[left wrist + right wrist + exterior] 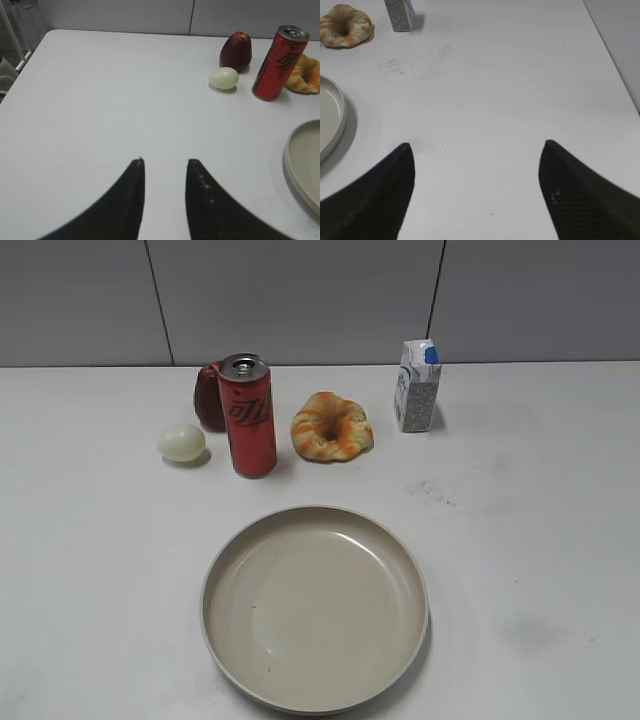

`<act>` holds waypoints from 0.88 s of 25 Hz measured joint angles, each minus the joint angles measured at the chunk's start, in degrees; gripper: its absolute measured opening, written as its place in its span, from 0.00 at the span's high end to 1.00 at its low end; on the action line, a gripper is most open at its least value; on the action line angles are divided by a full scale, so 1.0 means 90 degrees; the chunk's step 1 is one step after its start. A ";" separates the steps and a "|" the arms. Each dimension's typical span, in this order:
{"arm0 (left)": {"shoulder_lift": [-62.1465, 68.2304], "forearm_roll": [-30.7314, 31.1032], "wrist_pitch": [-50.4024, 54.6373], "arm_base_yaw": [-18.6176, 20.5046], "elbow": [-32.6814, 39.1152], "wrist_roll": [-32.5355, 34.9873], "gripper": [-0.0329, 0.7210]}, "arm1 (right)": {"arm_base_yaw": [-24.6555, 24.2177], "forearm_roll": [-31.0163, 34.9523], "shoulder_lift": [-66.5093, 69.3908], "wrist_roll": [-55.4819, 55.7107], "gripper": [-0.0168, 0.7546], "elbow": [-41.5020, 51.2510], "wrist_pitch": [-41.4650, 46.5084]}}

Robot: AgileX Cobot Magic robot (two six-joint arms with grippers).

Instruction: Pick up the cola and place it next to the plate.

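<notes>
Exterior view: the cola [247, 416] stands upright behind the plate [315, 690], between an egg [181, 442] and a pastry [332, 427], well apart from the plate.

Left wrist view: the left gripper [165, 162], narrowly parted, holds nothing; the cola lies far right.

Right wrist view: the right gripper [476, 146] is spread wide, empty over the bare table [520, 75].

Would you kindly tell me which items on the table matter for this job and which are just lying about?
For the job:
cola
plate

Just lying about:
red fruit
egg
ring-shaped bread
small carton
</notes>
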 joint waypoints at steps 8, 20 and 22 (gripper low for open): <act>0.0000 0.0000 0.0000 0.0000 0.0000 0.0000 0.65 | 0.0000 0.0000 0.0000 0.0000 0.22 0.0000 -0.0006; 0.0000 0.0000 0.0000 0.0000 0.0000 0.0000 0.65 | 0.0007 0.0060 0.1089 0.0049 0.22 -0.0100 -0.1905; 0.0000 0.0000 0.0000 0.0000 0.0000 0.0000 0.65 | 0.0007 0.0096 0.1566 0.0049 0.22 0.0079 -0.2822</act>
